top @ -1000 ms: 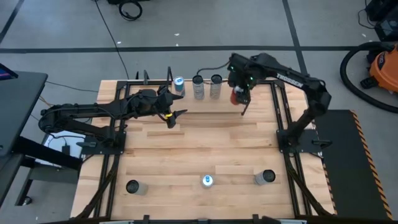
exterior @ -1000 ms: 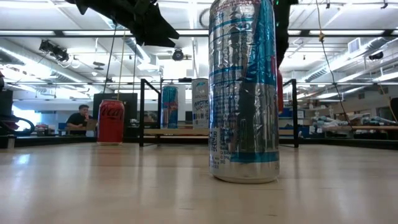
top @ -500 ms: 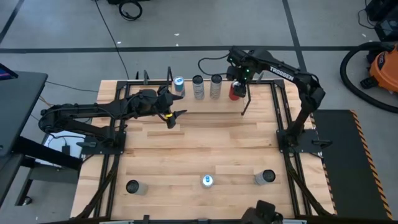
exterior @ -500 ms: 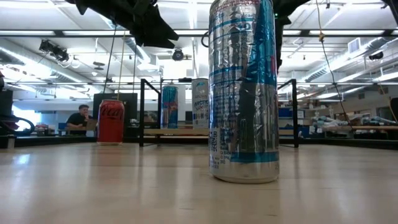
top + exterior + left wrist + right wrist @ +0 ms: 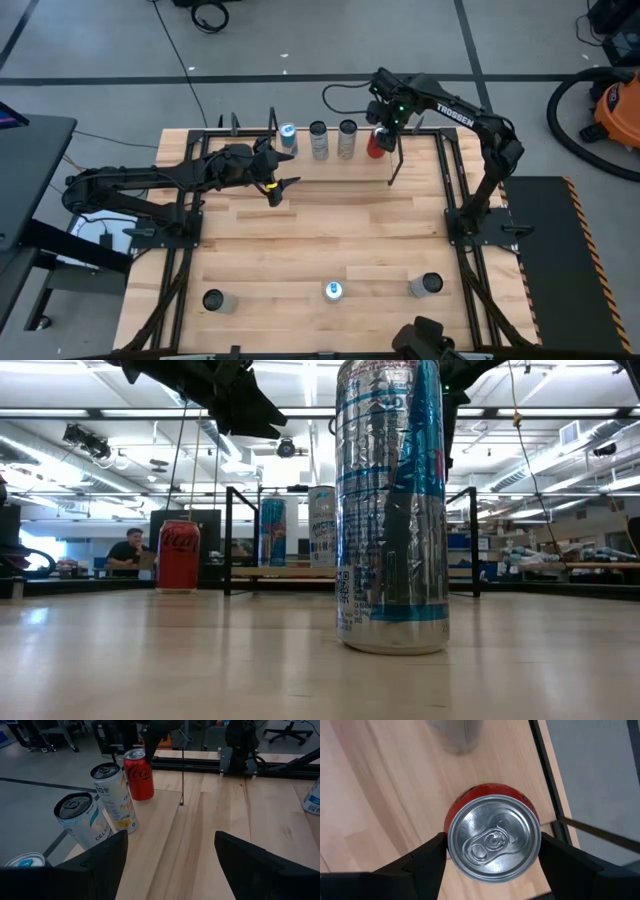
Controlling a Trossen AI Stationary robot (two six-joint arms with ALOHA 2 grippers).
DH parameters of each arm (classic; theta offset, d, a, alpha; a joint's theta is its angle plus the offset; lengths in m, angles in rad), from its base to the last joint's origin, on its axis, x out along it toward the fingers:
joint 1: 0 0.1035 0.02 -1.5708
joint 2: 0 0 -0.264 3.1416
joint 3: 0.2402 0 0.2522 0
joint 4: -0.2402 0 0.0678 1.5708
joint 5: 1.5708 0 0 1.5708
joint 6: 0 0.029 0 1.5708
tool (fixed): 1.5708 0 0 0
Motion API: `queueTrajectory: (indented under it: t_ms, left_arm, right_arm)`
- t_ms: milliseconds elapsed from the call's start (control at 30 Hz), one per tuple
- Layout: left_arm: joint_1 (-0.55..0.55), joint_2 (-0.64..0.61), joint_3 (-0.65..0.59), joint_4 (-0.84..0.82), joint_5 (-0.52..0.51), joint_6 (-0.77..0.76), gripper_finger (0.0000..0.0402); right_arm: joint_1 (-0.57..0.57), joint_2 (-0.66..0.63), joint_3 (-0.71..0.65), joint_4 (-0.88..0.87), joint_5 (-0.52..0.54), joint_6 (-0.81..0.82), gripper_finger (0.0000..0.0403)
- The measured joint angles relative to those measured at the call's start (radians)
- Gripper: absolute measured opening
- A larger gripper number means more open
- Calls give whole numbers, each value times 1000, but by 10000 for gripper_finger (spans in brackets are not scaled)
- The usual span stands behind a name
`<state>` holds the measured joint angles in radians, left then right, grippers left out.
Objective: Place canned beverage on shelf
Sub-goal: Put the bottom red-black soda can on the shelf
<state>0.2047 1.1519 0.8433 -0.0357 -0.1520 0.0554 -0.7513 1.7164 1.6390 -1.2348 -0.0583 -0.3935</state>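
Right claw [image 5: 492, 851] reaching straight down over red can [image 5: 492, 845] on shelf [image 5: 330, 152], fingers apart; left claw [image 5: 167, 857] level, spread.

- I see the shelf [image 5: 330, 157] at the butcher-block table's [image 5: 320, 235] far edge, carrying four upright cans: blue-topped [image 5: 288, 133], two pale ones [image 5: 319, 138], and a red can [image 5: 376, 145].
- Three more cans [image 5: 333, 290] stand along the table's near edge.

**Colours on the table**

You had a red can [image 5: 138, 775] with black script and a silver lid, a white can with yellow-orange print [image 5: 114, 795], a white-and-teal can [image 5: 83, 819], a silver-and-blue can [image 5: 391, 510], and a pale striped wood table [image 5: 330, 225].
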Motion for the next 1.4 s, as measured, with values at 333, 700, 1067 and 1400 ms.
queueTrajectory:
  t_ms: [333, 700, 1067, 1400]
  left_arm:
    - [0, 0, 0, 0, 0, -1, 299]
    - [0, 0, 0, 1, 0, -1, 299]
    - [0, 0, 0, 1, 0, -1, 299]
    - [0, 0, 0, 0, 0, -1, 299]
  right_arm:
    - [1, 0, -7, 26, -22, 20, 290]
    - [-2, 0, -59, 71, -17, 24, 290]
    - [-10, -2, -66, 92, 7, 24, 311]
    - [-8, -2, -67, 95, -18, 1, 326]
